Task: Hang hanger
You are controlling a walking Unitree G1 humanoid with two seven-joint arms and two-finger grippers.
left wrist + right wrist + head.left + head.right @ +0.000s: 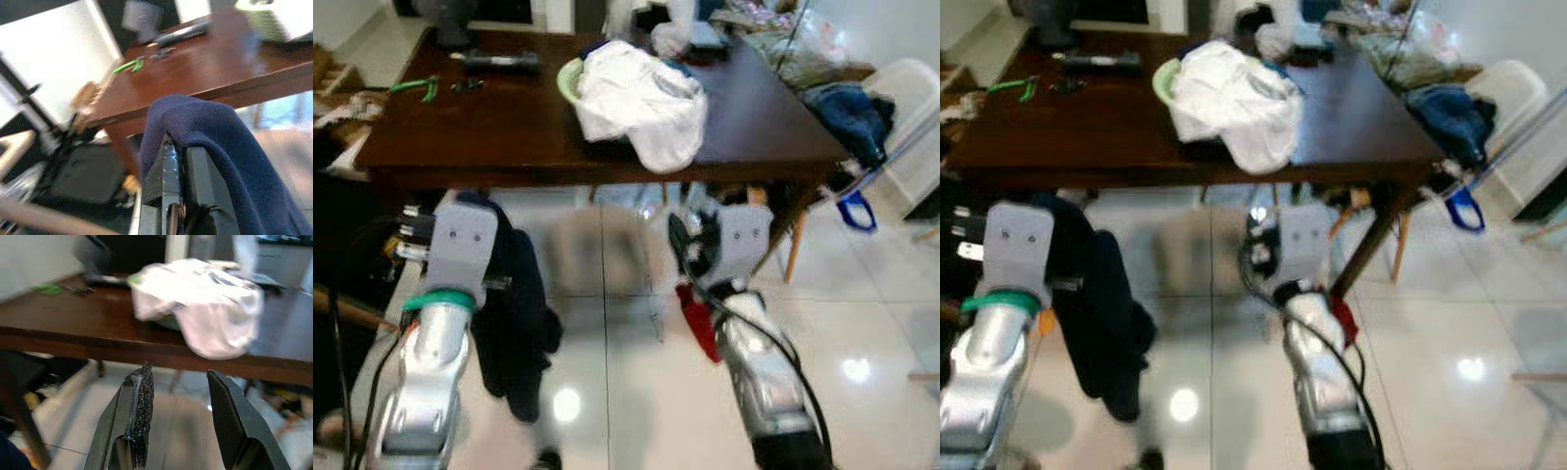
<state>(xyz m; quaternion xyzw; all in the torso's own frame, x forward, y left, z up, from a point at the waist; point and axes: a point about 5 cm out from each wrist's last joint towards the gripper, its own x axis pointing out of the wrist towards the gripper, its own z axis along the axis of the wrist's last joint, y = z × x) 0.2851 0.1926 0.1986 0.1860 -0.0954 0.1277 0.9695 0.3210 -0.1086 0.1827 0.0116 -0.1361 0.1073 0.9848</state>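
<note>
A dark navy garment [514,313] hangs from my left gripper [183,164] and reaches down towards the white tiled floor. In the left wrist view the black fingers [168,169] stand close together with the navy cloth draped over their tips; no hanger can be made out under it. My right gripper [178,379] is open and holds nothing, high in front of the dark wooden table [489,137]. Its fingers [139,406] point at the table's edge.
A green basket [566,78] heaped with white cloth [641,98] sits on the table, with green pliers [416,88] at the far left. A blue hook-shaped thing [855,211] hangs on a metal rail at right, near a white chair holding blue clothes [852,113]. Red cloth [700,318] lies on the floor.
</note>
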